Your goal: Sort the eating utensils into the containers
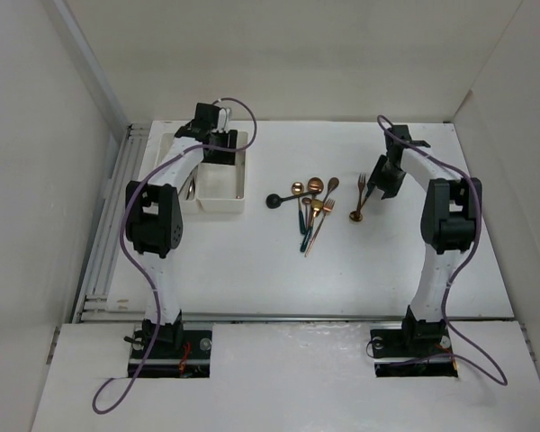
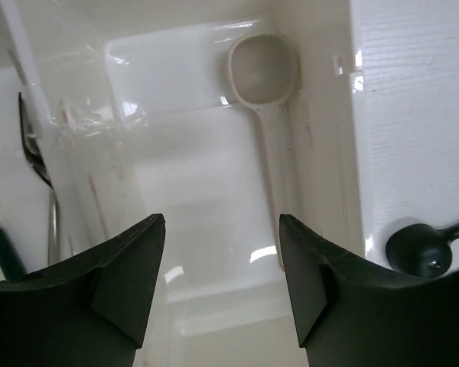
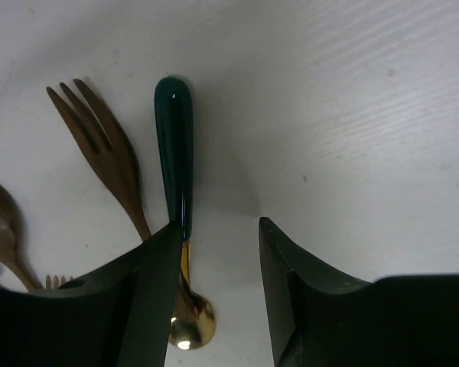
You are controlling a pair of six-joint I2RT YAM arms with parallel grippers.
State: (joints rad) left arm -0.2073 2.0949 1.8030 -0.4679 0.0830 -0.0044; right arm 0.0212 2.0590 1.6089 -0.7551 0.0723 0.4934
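Where the left arm extends to the far left of the table (image 1: pixel 279 270), the left gripper (image 2: pixel 222 222) hangs over the containers (image 1: pixel 221 206), two white trays joined side by side. Its jaws stand apart with nothing between them. In the left wrist view, a white spoon (image 2: pixel 264 84) lies in the right tray against its right wall, concave side up. The left tray holds a silver fork (image 2: pixel 34 157) and a teal handle (image 2: pixel 4 248) with a gold collar. A black spoon (image 2: pixel 418 247) lies on the table just outside the right tray. The right gripper (image 3: pixel 219 225) hangs low over the right end of the loose utensils (image 1: pixel 313 205), jaws apart and empty. A teal-handled spoon (image 3: pixel 174 145) with a gold bowl lies between the two fingers, close to one of them. A copper fork (image 3: pixel 111 153) lies beside that spoon, and a copper spoon (image 3: pixel 0 222) lies further left. Most of the loose utensils lie clustered mid-table, well apart from the trays.
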